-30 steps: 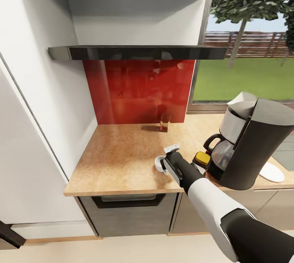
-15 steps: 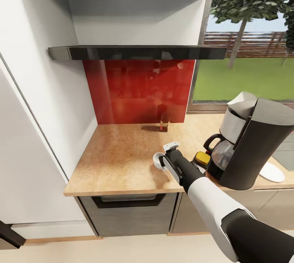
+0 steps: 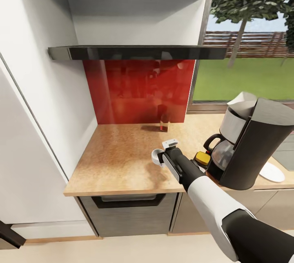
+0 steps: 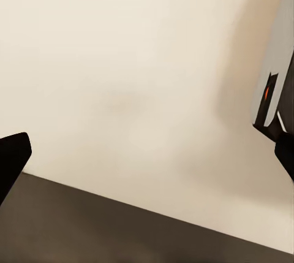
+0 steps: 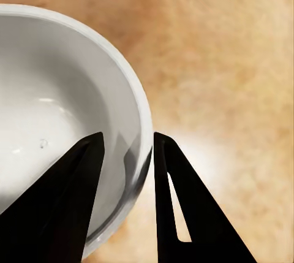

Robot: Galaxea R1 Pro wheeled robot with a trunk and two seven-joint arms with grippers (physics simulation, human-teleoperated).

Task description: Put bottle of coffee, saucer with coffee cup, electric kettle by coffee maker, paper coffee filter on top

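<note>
Gripping the rim of the white coffee cup between its two fingers, the right gripper holds it over the speckled tan bench, left of the black coffee maker. A red backsplash and window stand behind; the saucer lies right of the coffee maker. The left gripper faces a pale surface, its fingers wide apart.

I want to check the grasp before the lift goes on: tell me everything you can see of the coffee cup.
The coffee cup is a small, white, glossy, ceramic-looking bowl shape, empty inside. The right gripper pinches its rim wall, one dark finger inside, one outside. In the head view it sits at the gripper's tip over the wooden countertop, left of the coffee maker. Whether it touches the counter cannot be told.
</note>
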